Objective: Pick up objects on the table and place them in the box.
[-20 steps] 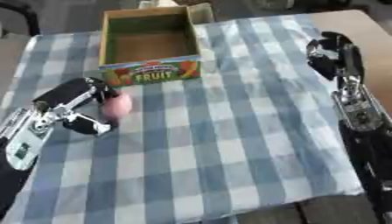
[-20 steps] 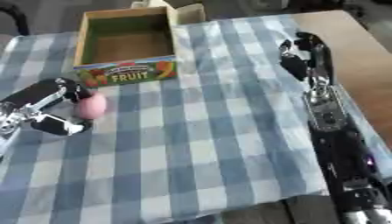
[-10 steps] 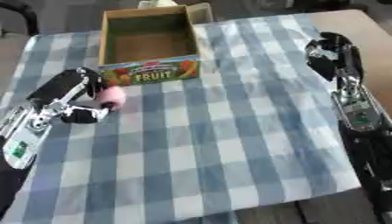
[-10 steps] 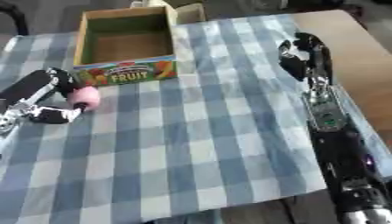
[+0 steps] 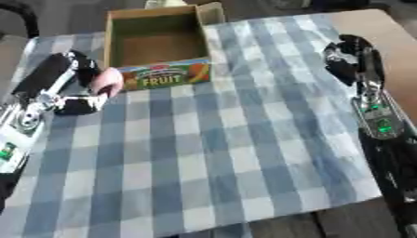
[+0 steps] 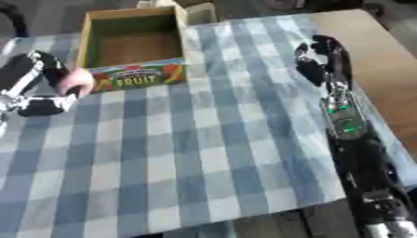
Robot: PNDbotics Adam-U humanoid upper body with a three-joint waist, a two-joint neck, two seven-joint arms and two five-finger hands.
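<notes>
A small pink rounded object (image 5: 107,82) is held in my left hand (image 5: 58,81), whose fingers and thumb curl round it, just left of the box's front corner. The cardboard box (image 5: 156,44), open on top with a "FRUIT" label on its front, stands at the far middle of the table; its inside looks empty. My right hand (image 5: 350,58) hangs over the right side of the table with fingers curled and nothing in them.
A blue and white checked cloth (image 5: 211,148) covers the table. Bare wooden tabletop (image 6: 371,51) shows at the far right. The cloth's front edge (image 5: 244,223) runs along the bottom.
My left hand has carried the pink object up and away from me, from the cloth's left side to beside the box's front left corner. The right arm stays in place.
</notes>
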